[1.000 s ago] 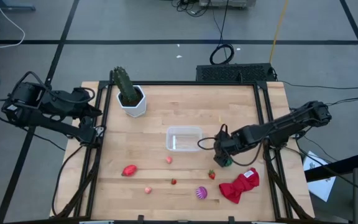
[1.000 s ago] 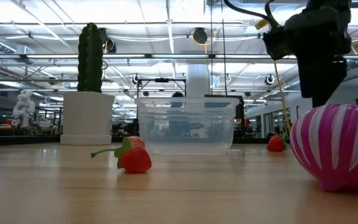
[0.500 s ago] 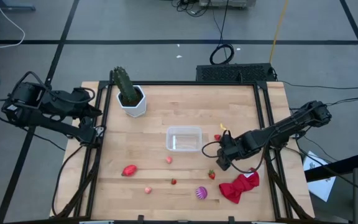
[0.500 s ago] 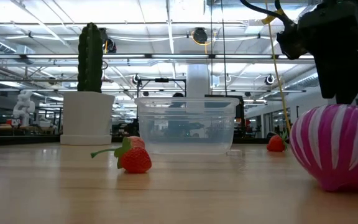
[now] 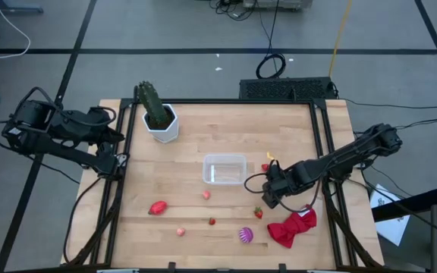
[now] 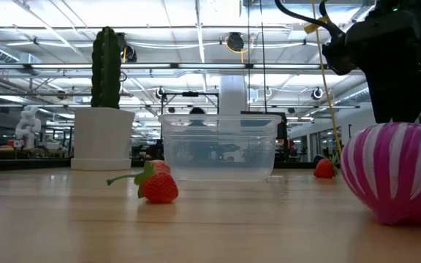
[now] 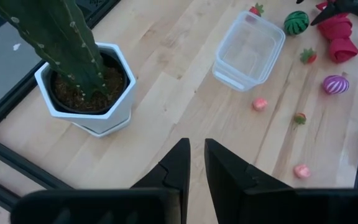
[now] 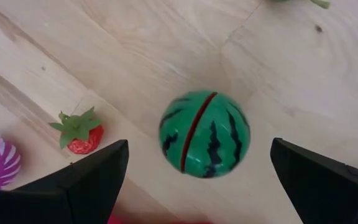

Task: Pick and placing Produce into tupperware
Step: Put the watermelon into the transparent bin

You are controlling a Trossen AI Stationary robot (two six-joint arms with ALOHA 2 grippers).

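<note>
The right gripper (image 8: 197,171) hangs over the toy watermelon (image 8: 204,134) near the desk's right edge, jaws spread wide to either side and not touching it. In the high view the arm hides the watermelon entirely. The clear tupperware (image 5: 224,168) sits empty at the desk's middle. A strawberry (image 5: 258,213) lies just beside the gripper; the purple striped piece (image 6: 395,172) is cut off in the low view. The left gripper (image 7: 195,163) waits at the left edge, jaws slightly open.
</note>
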